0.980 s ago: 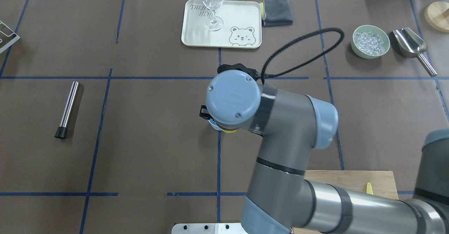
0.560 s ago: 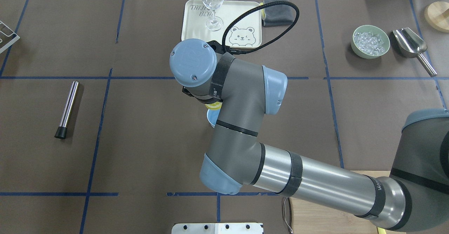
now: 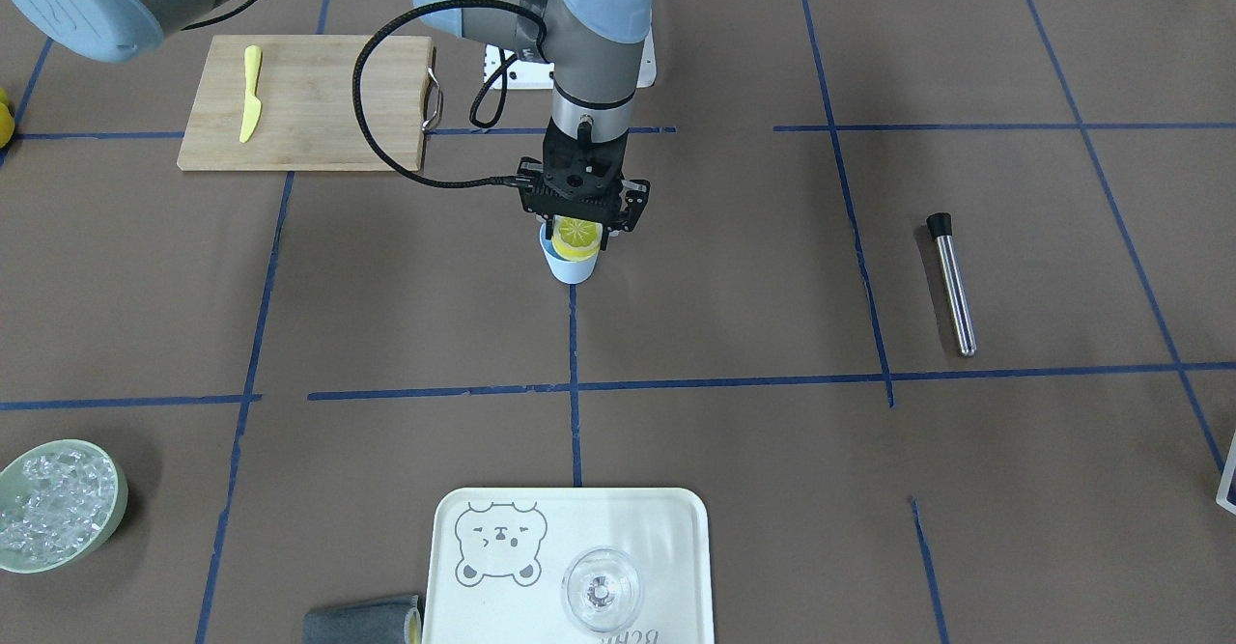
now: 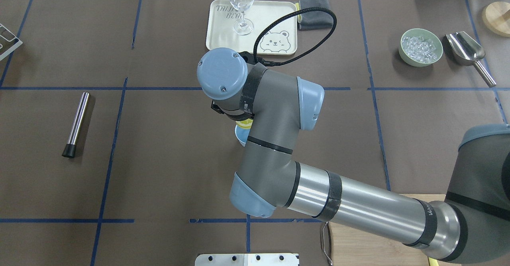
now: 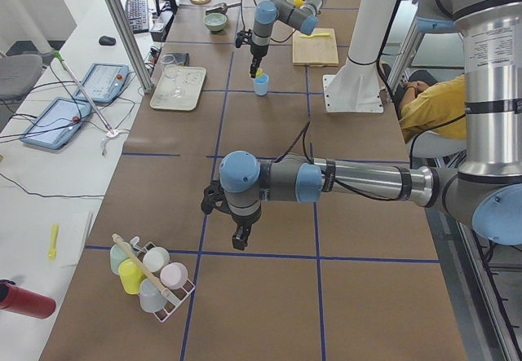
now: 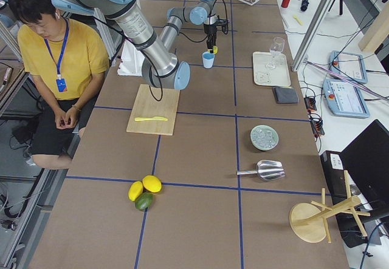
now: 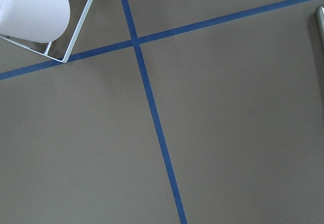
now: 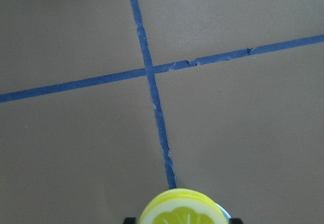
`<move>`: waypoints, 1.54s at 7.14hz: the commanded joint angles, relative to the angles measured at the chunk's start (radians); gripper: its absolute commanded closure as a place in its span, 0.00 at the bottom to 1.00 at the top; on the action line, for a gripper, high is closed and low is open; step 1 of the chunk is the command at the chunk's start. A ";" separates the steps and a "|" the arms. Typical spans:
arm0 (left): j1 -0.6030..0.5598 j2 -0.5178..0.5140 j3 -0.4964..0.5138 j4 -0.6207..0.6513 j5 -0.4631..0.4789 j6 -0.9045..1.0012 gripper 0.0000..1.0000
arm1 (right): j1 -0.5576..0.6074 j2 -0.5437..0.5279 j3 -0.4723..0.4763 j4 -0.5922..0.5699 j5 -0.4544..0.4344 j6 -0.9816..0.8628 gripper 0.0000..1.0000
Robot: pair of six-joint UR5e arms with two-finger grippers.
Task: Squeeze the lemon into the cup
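My right gripper (image 3: pixel 579 224) is shut on the half lemon (image 3: pixel 576 237) and holds it right over the light blue cup (image 3: pixel 570 267) near the table's middle. The lemon's cut face is turned sideways, away from the robot's base. In the overhead view the wrist hides the gripper; only a sliver of the lemon (image 4: pixel 244 123) and part of the cup (image 4: pixel 240 135) show. The right wrist view shows the lemon (image 8: pixel 182 210) at its bottom edge. My left gripper (image 5: pixel 237 239) hangs low over bare table near a cup rack; I cannot tell whether it is open or shut.
A wooden board (image 3: pixel 319 137) with a yellow toy knife (image 3: pixel 249 94) lies near the robot's base. A tray (image 3: pixel 676 547) with a clear glass (image 3: pixel 601 588), a green bowl of ice (image 3: pixel 58 504), a steel rod (image 3: pixel 951 287) and a cup rack (image 5: pixel 151 279) stand around.
The right arm has swung its wrist to the left and farther out, and turned the lemon over the cup. In the last half second it has moved a little.
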 commanded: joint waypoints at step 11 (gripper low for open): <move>0.003 -0.009 0.012 -0.052 0.015 0.000 0.00 | 0.098 -0.240 0.292 -0.005 0.094 -0.238 0.00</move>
